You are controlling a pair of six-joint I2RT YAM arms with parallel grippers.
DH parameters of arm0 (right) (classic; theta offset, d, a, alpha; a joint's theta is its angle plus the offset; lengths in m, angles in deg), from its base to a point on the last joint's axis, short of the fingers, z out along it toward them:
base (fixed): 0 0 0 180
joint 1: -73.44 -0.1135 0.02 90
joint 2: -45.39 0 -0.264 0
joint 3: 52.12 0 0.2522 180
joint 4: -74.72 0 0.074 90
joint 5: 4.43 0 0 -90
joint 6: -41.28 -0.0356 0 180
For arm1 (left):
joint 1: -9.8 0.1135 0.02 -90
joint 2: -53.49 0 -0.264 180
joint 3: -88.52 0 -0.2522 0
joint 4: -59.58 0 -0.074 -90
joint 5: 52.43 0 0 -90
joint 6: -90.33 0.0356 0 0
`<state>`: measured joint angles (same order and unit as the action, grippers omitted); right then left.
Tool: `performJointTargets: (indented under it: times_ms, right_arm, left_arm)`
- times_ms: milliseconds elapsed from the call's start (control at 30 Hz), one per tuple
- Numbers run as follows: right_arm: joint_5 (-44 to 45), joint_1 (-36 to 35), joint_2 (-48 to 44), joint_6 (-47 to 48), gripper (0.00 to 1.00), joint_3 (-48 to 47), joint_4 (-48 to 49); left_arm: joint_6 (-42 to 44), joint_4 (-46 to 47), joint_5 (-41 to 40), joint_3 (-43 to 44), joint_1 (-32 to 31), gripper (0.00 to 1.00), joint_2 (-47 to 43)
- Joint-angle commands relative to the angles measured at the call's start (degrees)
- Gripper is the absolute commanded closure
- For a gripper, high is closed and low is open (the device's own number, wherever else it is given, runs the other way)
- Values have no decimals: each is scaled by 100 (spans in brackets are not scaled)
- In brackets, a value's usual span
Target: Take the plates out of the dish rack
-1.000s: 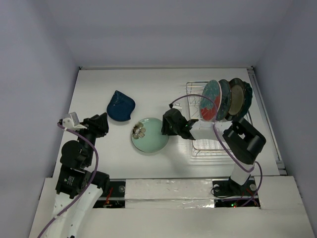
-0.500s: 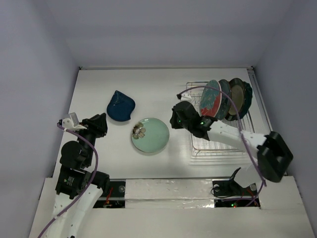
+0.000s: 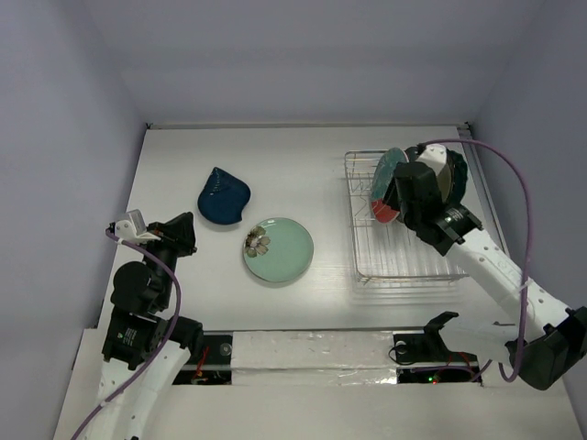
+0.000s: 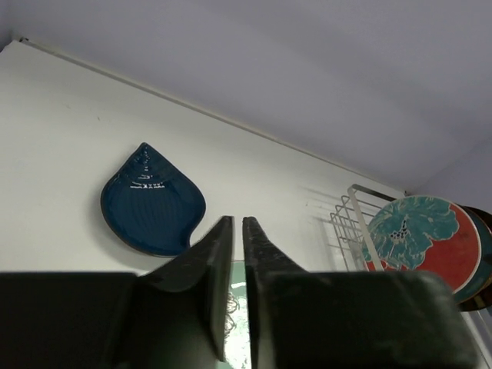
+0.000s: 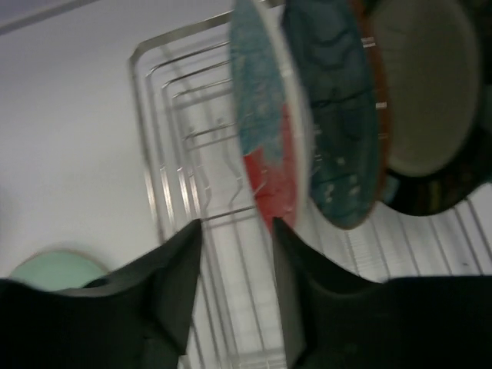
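The red plate (image 5: 265, 138) stands on edge, foremost in the rack (image 5: 177, 131), with three others close behind. I judge I should centre on its rim alone, then lift straight up. It sits just ahead of my open, empty right jaws, nearer one finger. My left jaws are nearly closed on nothing.

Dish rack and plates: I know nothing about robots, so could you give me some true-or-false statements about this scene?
1. Four plates stand on edge in the dish rack: a teal-and-red plate, a dark teal plate, an olive-centred plate, a dark scalloped-edged plate. True.
2. The blue shell-shaped dish is in the rack. False: it lies on the table, left of the rack.
3. The right gripper is open and holds nothing. True.
4. The left gripper holds the pale green plate. False: that plate lies flat on the table, apart from it.
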<state>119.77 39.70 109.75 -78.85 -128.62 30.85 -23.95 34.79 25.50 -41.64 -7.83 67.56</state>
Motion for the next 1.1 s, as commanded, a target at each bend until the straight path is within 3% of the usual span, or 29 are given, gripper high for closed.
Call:
performJointTargets:
  times_ms: [0,67,300,567,800,1067]
  right_arm:
    - [403,446,-187,226,49,-10,-487]
    - [413,656,-108,297,43,-71,-505]
    - [-264,1333,559,718,50,-290,127]
    - [-212,1528,1535,1105,68,-774,278]
    - [-62,1528,1325,1386,100,-1091,5]
    - [-53,1528,851,1686,100,-1934,-443]
  left_arm:
    - [-25,153,21,49,-30,89,-27]
    - [-34,171,21,40,-30,79,8]
    - [-25,215,21,31,-83,68,61]
    - [-16,232,21,31,-83,65,88]
    - [-16,250,21,22,-83,64,88]
    - [-25,250,21,14,-83,64,79]
